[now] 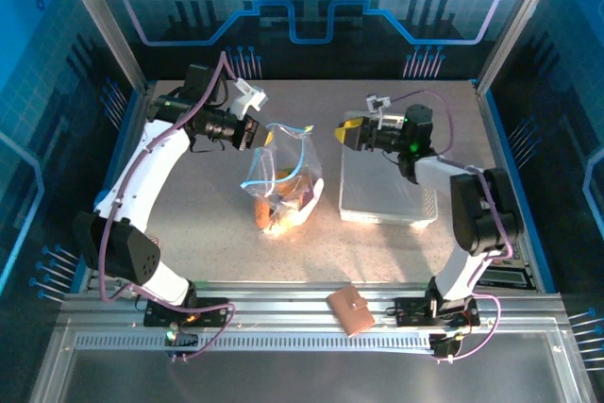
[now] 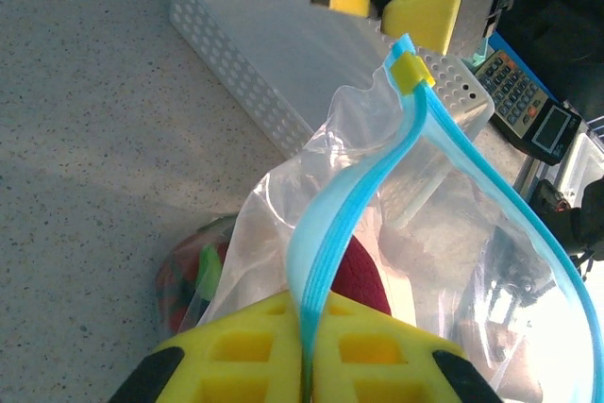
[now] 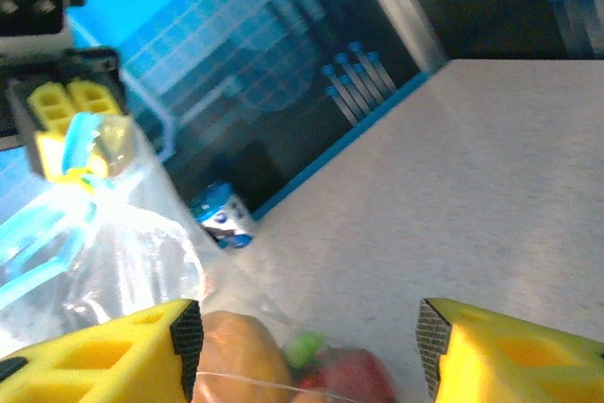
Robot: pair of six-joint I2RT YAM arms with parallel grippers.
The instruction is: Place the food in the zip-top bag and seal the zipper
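Left end effector (image 2: 307,351) pinching zipper (image 2: 328,238), food (image 1: 280,207) bagged

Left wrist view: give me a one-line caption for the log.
Left gripper pinching the zip-top bag's blue zipper, food inside, white perforated basket behind.

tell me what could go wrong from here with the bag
1. The zip-top bag is held up by one pinch: the left gripper is shut on the zipper, so the weight of the food could slip it free.
2. The zipper gapes beyond that pinch and the right gripper is open; tugging could spill pieces.
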